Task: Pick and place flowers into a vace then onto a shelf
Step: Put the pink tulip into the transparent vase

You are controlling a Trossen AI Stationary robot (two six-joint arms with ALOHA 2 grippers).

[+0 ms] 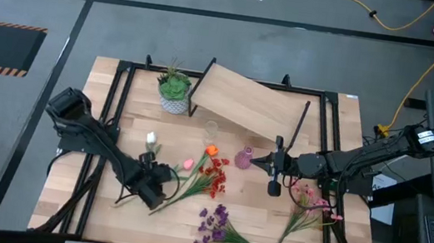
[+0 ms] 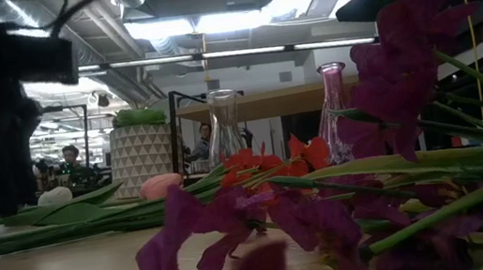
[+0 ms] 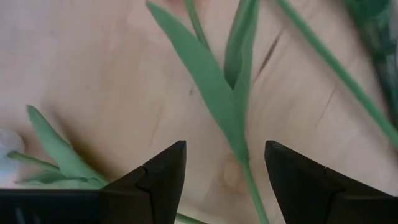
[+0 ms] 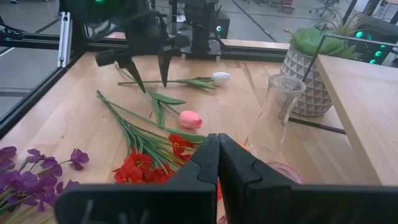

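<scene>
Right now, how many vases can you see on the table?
2. The clear glass vase stands near the shelf; the pink vase stands just beside it, by the shut right gripper. None looks hidden.

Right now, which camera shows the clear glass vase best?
The right wrist view: the clear glass vase stands whole and close, beside the white pot. The low view shows it farther off behind flowers, the high view only faintly from above, and the left wrist view not at all.
</scene>
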